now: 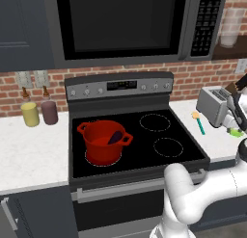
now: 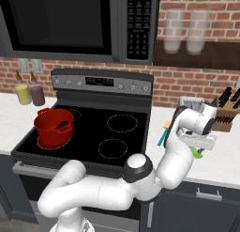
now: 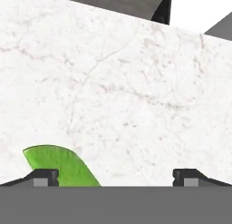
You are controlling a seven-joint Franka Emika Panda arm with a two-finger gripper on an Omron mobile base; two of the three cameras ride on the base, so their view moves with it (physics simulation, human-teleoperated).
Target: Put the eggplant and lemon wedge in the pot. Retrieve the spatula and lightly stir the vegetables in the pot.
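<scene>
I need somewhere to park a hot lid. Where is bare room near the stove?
Free: the white counter left of the stove, in front of the two bottles, and the right burners. Crowded: right counter, with toaster, spatula and gripper.

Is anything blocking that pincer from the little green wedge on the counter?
Nothing visible. The open pincer hangs just over the green lemon wedge on the white marble counter; the wedge lies by one fingertip, off-centre between them.
</scene>
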